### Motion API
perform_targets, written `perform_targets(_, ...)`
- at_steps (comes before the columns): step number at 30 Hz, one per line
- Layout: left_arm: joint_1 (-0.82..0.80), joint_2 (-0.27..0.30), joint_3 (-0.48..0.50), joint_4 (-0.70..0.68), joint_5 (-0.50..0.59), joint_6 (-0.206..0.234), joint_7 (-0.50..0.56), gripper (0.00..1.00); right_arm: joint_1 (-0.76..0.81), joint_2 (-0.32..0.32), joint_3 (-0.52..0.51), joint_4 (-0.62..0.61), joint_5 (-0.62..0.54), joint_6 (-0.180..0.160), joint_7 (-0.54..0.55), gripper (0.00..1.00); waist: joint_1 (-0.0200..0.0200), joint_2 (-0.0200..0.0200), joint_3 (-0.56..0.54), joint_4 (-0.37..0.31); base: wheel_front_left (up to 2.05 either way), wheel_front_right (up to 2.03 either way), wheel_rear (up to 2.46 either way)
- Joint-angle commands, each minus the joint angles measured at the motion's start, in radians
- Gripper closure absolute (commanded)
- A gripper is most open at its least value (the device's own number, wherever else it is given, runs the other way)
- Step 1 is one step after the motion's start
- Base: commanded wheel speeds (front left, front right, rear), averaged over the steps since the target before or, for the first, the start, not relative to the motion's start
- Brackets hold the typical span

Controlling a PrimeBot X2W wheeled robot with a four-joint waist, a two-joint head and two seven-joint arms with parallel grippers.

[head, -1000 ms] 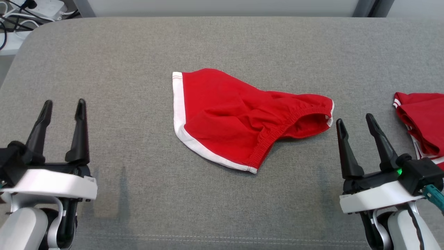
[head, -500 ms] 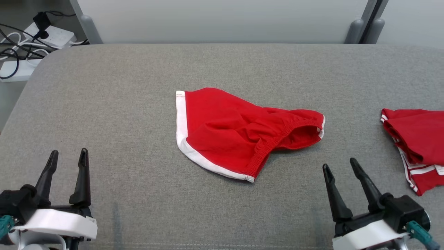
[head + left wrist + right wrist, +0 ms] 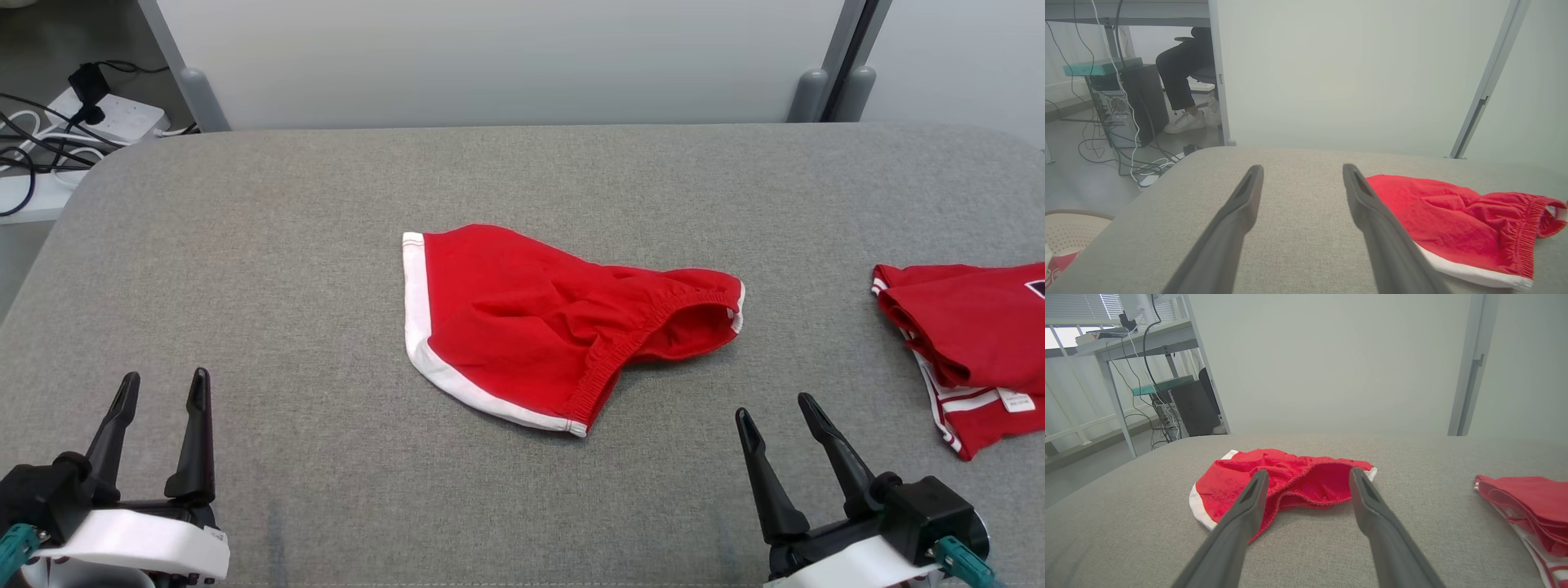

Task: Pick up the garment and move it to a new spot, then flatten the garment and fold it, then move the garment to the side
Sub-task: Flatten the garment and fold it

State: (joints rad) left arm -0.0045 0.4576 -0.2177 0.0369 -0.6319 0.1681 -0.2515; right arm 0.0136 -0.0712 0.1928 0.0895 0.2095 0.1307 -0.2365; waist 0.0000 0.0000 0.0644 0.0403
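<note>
Garment [image 3: 539, 327] lies crumpled mid-table [image 3: 286, 245], both hands spread, well clear.

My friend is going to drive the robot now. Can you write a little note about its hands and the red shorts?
Left gripper: open, empty, at the near left of the grey fabric-covered table.
Right gripper: open, empty, near right, fingers pointing towards the shorts' waistband.
Red cloth shorts with white trim: mid-table, rumpled, waistband gaping, touched by neither gripper.
Another red white-striped garment lies at the right.
Done: no flattening or folding visible.
Left: grasp the shorts, flatten, fold, move aside.
</note>
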Motion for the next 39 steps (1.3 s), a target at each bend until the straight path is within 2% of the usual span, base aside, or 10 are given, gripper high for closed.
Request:
perform_targets(1, -0.035, 0.029, 0.045, -0.027, 0.010, 0.000, -0.010, 0.00, -0.009, -0.003, 0.024, -0.030, -0.004, 0.000, 0.002, 0.00, 0.0000, 0.0000, 0.002, 0.000, 0.00, 0.00, 0.00)
perform_targets(8, -0.048, 0.025, 0.043, -0.044, 0.011, 0.007, -0.005, 0.00, -0.028, -0.012, 0.045, -0.031, 0.000, 0.000, 0.015, 0.00, 0.0000, 0.0000, 0.017, 0.002, 0.00, 0.00, 0.00)
perform_targets(14, -0.115, 0.040, 0.019, -0.046, 0.000, -0.019, 0.054, 0.00, -0.081, -0.051, 0.140, -0.012, 0.010, 0.000, 0.040, 0.00, 0.0000, 0.0000, 0.055, 0.009, 0.00, 0.00, 0.00)
perform_targets(18, -0.224, 0.060, -0.017, -0.019, -0.015, -0.072, 0.136, 0.00, -0.141, -0.087, 0.224, 0.030, 0.021, 0.000, 0.049, 0.00, 0.0000, 0.0000, 0.103, 0.024, 0.00, 0.00, 0.00)
perform_targets(22, -0.364, 0.069, -0.059, 0.043, -0.045, -0.150, 0.227, 0.00, -0.215, -0.117, 0.308, 0.087, 0.027, 0.000, 0.049, 0.00, 0.0000, 0.0000, 0.159, 0.040, 0.00, 0.00, 0.00)
perform_targets(26, -0.513, 0.061, -0.099, 0.139, -0.075, -0.228, 0.305, 0.00, -0.296, -0.139, 0.391, 0.161, 0.030, 0.000, 0.038, 0.00, 0.0000, 0.0000, 0.212, 0.050, 0.00, 0.00, 0.00)
perform_targets(30, -0.682, 0.048, -0.163, 0.281, -0.115, -0.283, 0.400, 0.00, -0.394, -0.141, 0.483, 0.252, 0.032, 0.000, 0.015, 0.00, 0.0000, 0.0000, 0.271, 0.047, 0.00, 0.00, 0.00)
perform_targets(35, -0.829, 0.065, -0.251, 0.374, -0.187, -0.298, 0.505, 0.00, -0.479, -0.135, 0.562, 0.306, 0.032, 0.000, -0.007, 0.00, 0.0000, 0.0000, 0.334, 0.026, 0.00, 0.00, 0.00)
perform_targets(39, -0.929, 0.114, -0.355, 0.372, -0.289, -0.298, 0.589, 0.00, -0.529, -0.124, 0.600, 0.313, 0.035, 0.000, -0.019, 0.00, 0.0000, 0.0000, 0.390, -0.006, 0.00, 0.00, 0.00)
